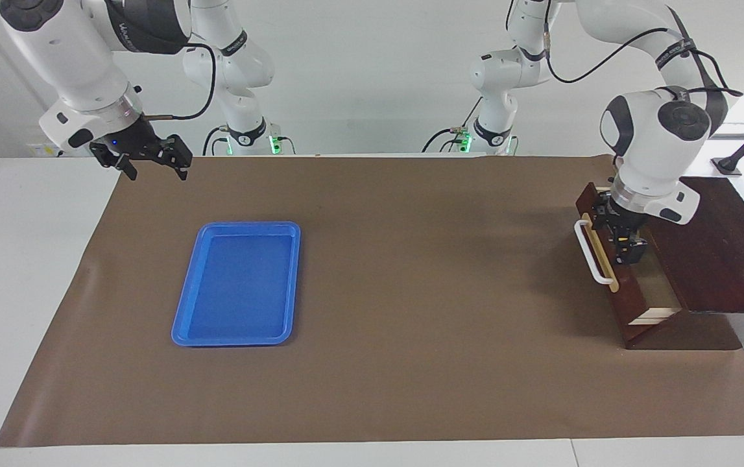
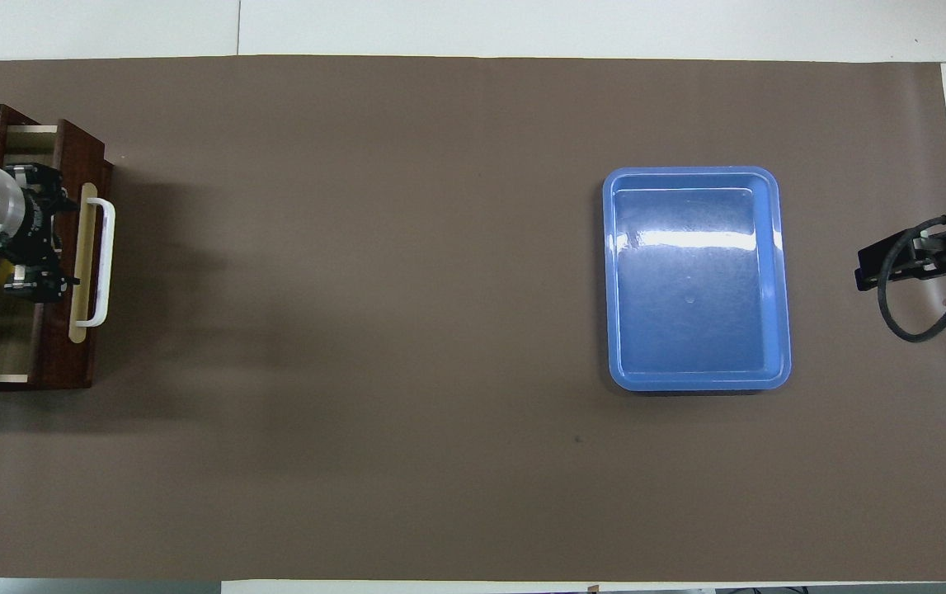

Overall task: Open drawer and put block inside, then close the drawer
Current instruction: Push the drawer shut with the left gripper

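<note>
The drawer (image 1: 605, 272) is pulled open at the left arm's end of the table. Its dark reddish-brown front carries a white bar handle (image 1: 589, 254) on a tan strip, and the pale interior (image 1: 660, 292) shows. It also shows in the overhead view (image 2: 85, 256). My left gripper (image 1: 628, 250) is over the open drawer's front; it also shows in the overhead view (image 2: 31, 247). The block (image 1: 637, 245) shows only as a small bit of yellow at the gripper's tip. It is not held. My right gripper (image 1: 151, 165) is open and empty, raised over the table's edge at the right arm's end.
A flat blue tray (image 1: 180, 324) lies empty on the brown mat (image 1: 410, 292), toward the right arm's end. The dark wooden cabinet (image 1: 722, 253) that houses the drawer stands at the mat's edge. White table surface borders the mat.
</note>
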`<move>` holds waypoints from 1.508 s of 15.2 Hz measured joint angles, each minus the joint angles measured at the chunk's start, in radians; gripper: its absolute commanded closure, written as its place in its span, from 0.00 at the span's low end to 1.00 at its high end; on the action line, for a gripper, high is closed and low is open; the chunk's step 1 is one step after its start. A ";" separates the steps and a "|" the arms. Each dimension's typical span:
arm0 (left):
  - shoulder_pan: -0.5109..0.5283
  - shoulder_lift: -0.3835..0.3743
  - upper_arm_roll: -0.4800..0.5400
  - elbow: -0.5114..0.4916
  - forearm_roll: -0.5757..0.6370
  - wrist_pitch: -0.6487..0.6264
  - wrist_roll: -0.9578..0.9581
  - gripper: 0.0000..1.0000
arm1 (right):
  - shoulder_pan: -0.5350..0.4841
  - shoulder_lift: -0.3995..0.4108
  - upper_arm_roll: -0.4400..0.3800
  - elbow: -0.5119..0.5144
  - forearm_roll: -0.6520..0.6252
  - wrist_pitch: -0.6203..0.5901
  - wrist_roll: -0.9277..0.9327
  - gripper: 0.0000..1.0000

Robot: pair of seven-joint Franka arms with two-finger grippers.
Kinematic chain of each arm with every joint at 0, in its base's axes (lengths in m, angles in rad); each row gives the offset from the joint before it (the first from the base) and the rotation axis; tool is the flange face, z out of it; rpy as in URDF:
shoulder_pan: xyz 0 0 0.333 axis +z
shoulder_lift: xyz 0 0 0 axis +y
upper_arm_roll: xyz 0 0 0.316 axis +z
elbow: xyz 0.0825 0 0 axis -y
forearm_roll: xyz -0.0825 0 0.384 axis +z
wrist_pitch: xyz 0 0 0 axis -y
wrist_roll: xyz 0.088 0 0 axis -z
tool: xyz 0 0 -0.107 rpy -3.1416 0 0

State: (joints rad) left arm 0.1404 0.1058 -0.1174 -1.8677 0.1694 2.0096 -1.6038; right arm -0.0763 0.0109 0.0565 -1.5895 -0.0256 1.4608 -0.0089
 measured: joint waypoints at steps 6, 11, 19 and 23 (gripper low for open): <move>0.062 0.000 0.001 0.000 0.002 0.003 0.115 0.00 | 0.000 0.000 -0.001 0.000 0.000 0.000 0.000 0.00; 0.087 0.000 -0.004 0.000 0.000 0.010 0.131 0.00 | 0.000 -0.002 -0.001 0.000 0.000 0.000 0.000 0.00; 0.084 -0.014 -0.028 0.018 0.000 -0.006 0.275 0.00 | 0.000 -0.003 0.000 0.003 0.000 0.001 0.000 0.00; 0.054 -0.070 -0.047 0.097 -0.113 -0.180 0.620 0.00 | 0.000 -0.003 0.000 0.003 0.000 0.001 0.000 0.00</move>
State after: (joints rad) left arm 0.1946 0.0355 -0.1646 -1.7706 0.0561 1.8298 -0.9837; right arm -0.0759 0.0077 0.0569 -1.5870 -0.0256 1.4615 -0.0089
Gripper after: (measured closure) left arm 0.000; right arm 0.000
